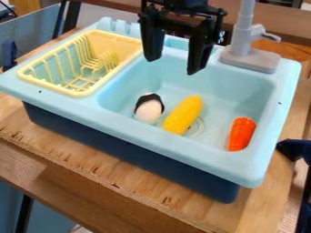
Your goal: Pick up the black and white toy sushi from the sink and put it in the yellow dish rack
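The gripper (173,66) is hanging over the back part of the light blue sink (146,134), and its two black fingers are pointing down. They are standing well apart from each other, and the blue of the sink is showing between them. The faucet (243,34), which is grey, is standing on the back rim, near the gripper and to the right of it in the camera view.

Three toys are lying in the basin, below the gripper and apart from it. The yellow corn (184,114) is lying in the middle, at a slant, with its far end pointing more to the right. It is resting beside the round drain (196,128), and maybe it is also covering a part of it; this is hard to tell. Just to the left of the corn, a white toy (148,112) with a black part at its upper end is lying. The orange carrot (242,134) is lying well apart from these two, near the right wall of the basin, and its narrower end is pointing to the front.

On the left side of the sink, the yellow rack (42,83) is sitting beside the basin. The sink is resting with its dark blue base (121,148) on the wooden table (109,168). At the right edge of the view, a dark object (291,150) is showing beside the sink.
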Available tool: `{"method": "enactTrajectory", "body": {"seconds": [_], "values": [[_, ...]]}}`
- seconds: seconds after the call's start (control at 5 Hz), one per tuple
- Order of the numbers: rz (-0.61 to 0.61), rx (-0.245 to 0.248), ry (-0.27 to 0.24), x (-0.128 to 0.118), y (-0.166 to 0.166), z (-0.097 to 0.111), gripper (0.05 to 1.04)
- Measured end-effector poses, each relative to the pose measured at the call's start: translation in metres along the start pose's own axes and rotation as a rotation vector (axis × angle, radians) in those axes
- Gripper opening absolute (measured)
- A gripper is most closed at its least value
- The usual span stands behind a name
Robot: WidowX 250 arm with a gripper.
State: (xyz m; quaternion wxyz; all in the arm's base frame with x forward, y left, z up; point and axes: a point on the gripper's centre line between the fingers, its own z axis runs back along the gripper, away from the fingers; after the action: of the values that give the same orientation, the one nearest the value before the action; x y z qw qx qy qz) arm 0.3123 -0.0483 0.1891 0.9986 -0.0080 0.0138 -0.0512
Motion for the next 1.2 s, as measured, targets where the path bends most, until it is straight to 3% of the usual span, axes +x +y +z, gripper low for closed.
{"method": "enactTrajectory", "body": {"seconds": [0.2,0.4,0.6,0.8,1.0,1.2], "values": [[0.004,0.004,0.024,0.001,0.001,-0.010,1.000],[0.081,0.074,-0.052,-0.004,0.015,-0.023,1.000],[0.146,0.143,-0.132,-0.008,0.033,-0.016,1.000],[0.173,0.157,-0.132,-0.010,0.037,-0.025,1.000],[0.231,0.124,-0.148,-0.007,0.049,-0.036,1.000],[0.248,0.092,-0.112,0.002,0.049,-0.056,1.000]]}}
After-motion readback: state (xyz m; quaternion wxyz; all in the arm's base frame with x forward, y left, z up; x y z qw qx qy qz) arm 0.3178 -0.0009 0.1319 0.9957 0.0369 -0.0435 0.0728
